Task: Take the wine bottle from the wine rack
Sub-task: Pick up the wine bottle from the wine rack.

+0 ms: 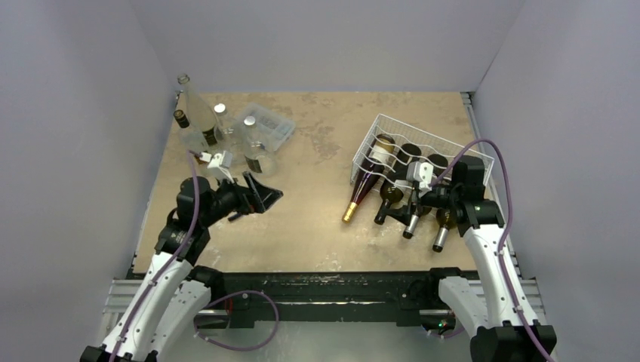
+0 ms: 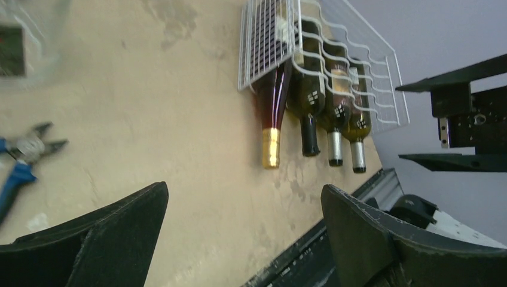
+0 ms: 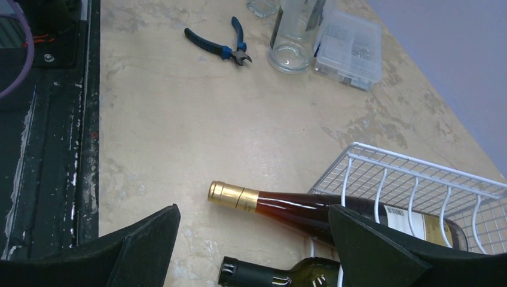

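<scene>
Tan, scuffed tabletop [image 1: 317,151] carries everything. The white wire wine rack [image 1: 423,130], with wavy rows of cradles, lies toward two o'clock on it, its open side facing roughly seven o'clock. The rack looks light and I see nothing pinning it down, so a pull along a neck may drag the whole frame instead of freeing the glass.

Four bottles lie in it side by side, necks poking out over the table. The three darker bottles [image 1: 411,211], one black-capped and two silver-capped, are packed close, so sliding one out could roll a neighbour. The right arm hangs just above them and might knock them.

At the nine o'clock end of the row is the likely target, a slim reddish-amber glass wine bottle [image 1: 362,188]. It has a long tapering neck, a gold foil cap and a pale label under the wires. That smooth taper could slip through a loose pinch.

The right gripper [image 3: 252,210] hovers by the necks, fingers spread wide and empty. The left gripper [image 1: 262,191], near eight o'clock and well apart from the rack, is likewise spread and holds nothing.

Blue-handled pliers [image 3: 218,45] lie far off toward eight o'clock
</scene>
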